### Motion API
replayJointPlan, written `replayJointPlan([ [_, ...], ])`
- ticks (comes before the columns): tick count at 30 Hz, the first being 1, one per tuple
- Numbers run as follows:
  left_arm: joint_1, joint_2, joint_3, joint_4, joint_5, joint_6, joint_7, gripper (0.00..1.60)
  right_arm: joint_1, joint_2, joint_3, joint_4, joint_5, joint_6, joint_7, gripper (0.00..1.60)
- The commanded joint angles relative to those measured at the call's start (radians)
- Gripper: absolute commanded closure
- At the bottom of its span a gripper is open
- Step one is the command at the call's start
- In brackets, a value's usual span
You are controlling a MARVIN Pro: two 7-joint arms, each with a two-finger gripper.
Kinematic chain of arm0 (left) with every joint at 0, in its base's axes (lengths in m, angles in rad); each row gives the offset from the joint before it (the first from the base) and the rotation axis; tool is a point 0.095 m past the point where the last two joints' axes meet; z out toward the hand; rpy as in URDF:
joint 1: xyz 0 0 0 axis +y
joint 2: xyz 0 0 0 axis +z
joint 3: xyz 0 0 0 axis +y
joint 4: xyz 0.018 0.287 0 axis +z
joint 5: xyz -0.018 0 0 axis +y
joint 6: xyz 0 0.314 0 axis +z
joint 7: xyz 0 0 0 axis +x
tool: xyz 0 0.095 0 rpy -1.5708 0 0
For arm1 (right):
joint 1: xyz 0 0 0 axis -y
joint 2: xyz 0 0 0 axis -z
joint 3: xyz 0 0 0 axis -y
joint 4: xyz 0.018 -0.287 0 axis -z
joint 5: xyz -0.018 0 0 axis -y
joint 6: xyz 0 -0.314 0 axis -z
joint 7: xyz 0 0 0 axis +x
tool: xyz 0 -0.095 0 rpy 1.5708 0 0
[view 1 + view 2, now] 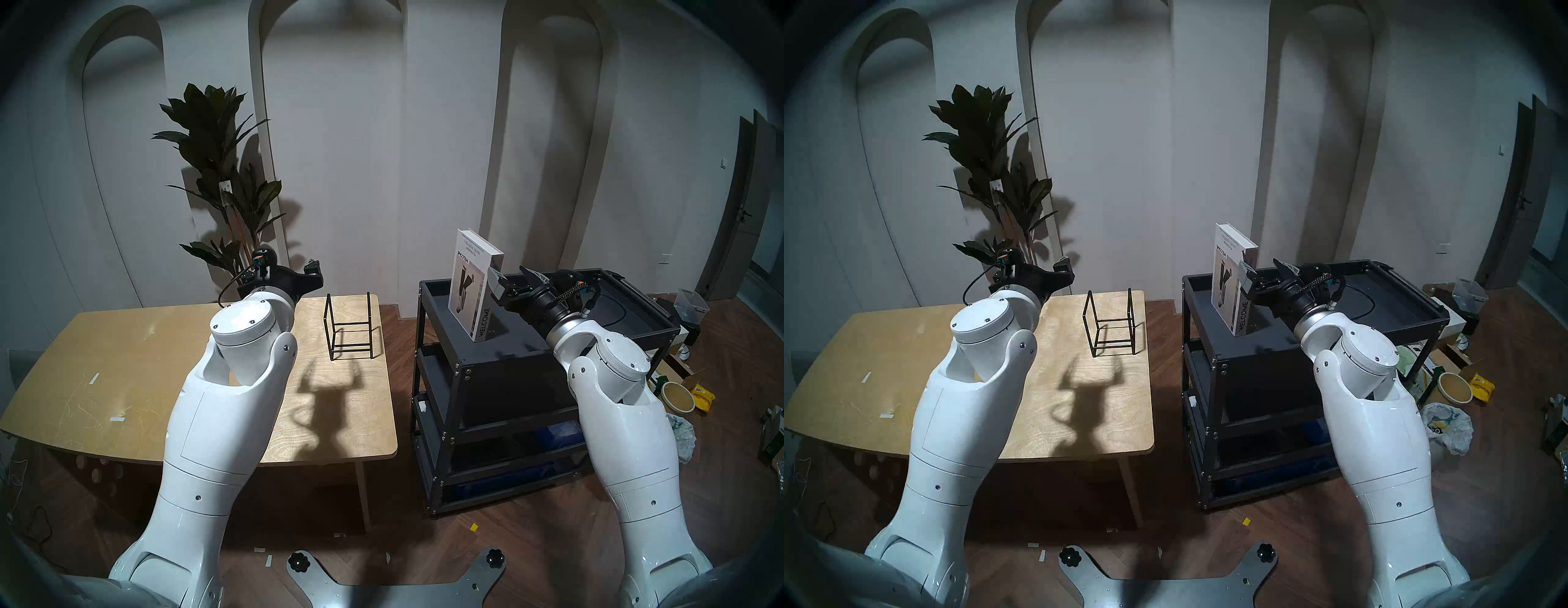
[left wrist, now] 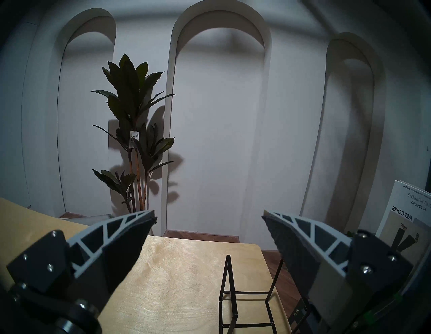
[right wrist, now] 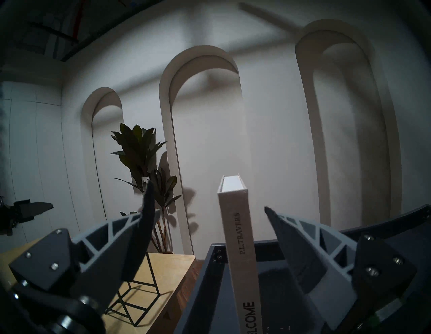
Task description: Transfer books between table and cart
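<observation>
The white "WELCOME" book stands upright on its end on the top tray of the black cart, near the tray's left side. My right gripper is open at the book's spine. In the right wrist view the spine stands between the two spread fingers of this gripper, with a gap on each side. My left gripper is open and empty, held above the far edge of the plywood table. The left wrist view shows the left gripper and the book's cover at the far right.
An empty black wire rack stands on the table's far right corner, near the cart. A tall potted plant stands behind the table against the wall. Bags, a bowl and boxes lie on the floor right of the cart.
</observation>
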Motion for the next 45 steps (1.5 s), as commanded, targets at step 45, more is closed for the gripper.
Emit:
replayJointPlan([
  [45,0.220,0.124,-0.068,-0.055,0.142,-0.439,-0.065,0.00,-0.098,-0.251,-0.259,-0.133,-0.440,-0.100,-0.482,0.00],
])
